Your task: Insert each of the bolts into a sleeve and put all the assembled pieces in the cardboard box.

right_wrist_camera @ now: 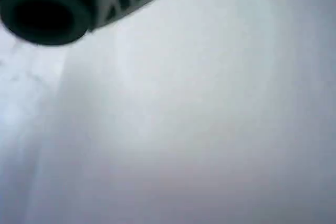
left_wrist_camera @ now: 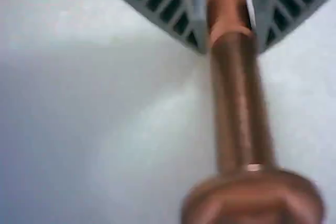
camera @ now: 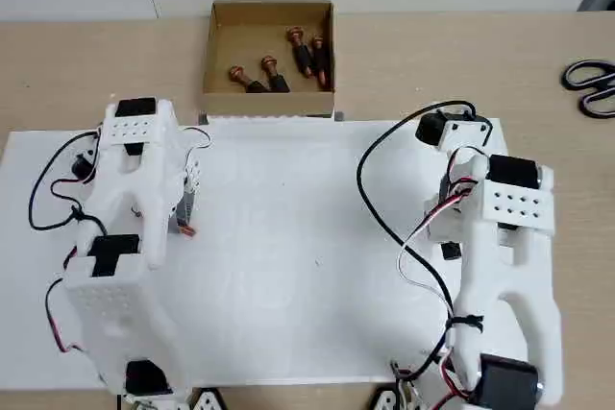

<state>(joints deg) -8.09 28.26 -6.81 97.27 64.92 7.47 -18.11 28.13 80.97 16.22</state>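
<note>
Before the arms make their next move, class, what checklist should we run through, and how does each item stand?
1. Bolt clamped in left pincer: ok.
2. Sleeve held in right pincer: ok.
3. Sleeve's mouth unblocked: ok, a dark opening shows.
4. Bolt lined up with sleeve: not ok, the arms stand apart across the white mat.
5. Room in cardboard box: ok, four assembled pieces inside, with bare floor beside them.
</note>
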